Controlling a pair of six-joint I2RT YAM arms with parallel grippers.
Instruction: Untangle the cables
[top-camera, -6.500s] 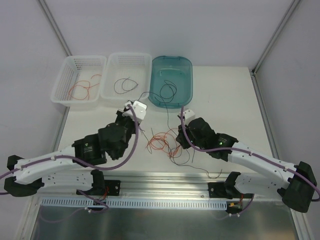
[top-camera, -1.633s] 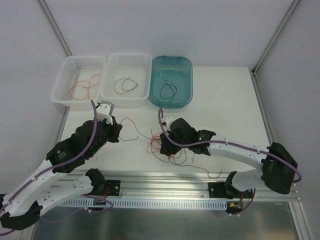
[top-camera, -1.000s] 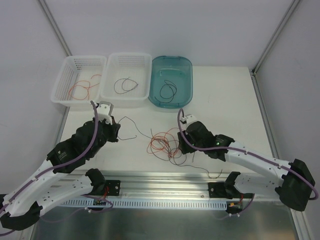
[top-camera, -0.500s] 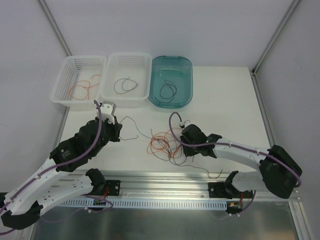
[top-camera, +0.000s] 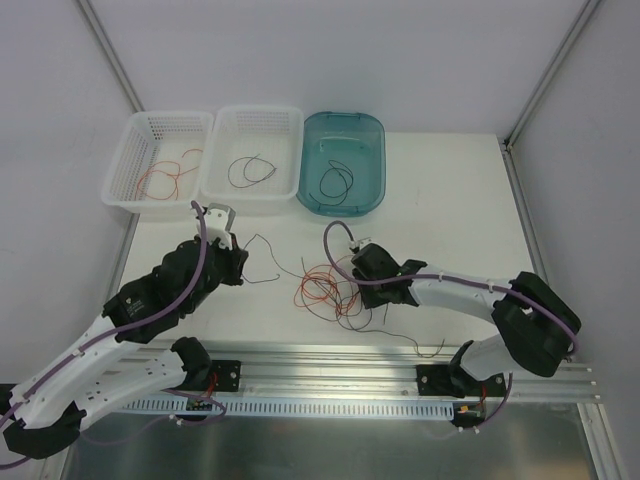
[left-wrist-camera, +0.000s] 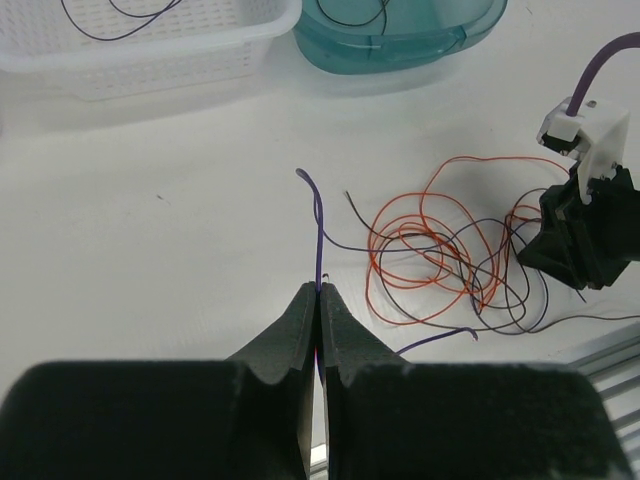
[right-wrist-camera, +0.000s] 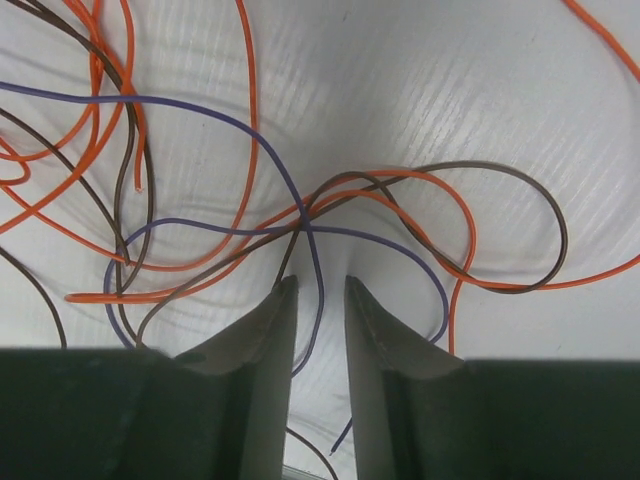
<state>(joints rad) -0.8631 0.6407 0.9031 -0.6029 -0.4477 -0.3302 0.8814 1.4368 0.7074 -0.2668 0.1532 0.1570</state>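
The cables (top-camera: 330, 285) lie in a loose tangle of red-orange and dark loops on the white table between the arms. My left gripper (left-wrist-camera: 320, 290) is shut on a thin dark wire (left-wrist-camera: 319, 225), which rises from the jaw tips, curls and runs right into the tangle (left-wrist-camera: 440, 240). From above, the left gripper (top-camera: 236, 258) sits left of the pile. My right gripper (top-camera: 352, 283) is down at the pile's right edge. Its jaws (right-wrist-camera: 320, 282) stand a narrow gap apart, astride a purple wire (right-wrist-camera: 318, 262) that they do not pinch, with orange wire (right-wrist-camera: 250, 100) and brown loops just beyond.
At the back stand a white basket (top-camera: 170, 115) holding a red wire, a second white basket (top-camera: 252, 108) holding a black wire, and a teal tub (top-camera: 372, 150) with a dark wire. A metal rail (top-camera: 330, 355) runs along the near table edge.
My right gripper has moved left and down onto the right side of the tangle, and its jaws have widened. The left gripper stays shut on its wire, shifted slightly toward the front.
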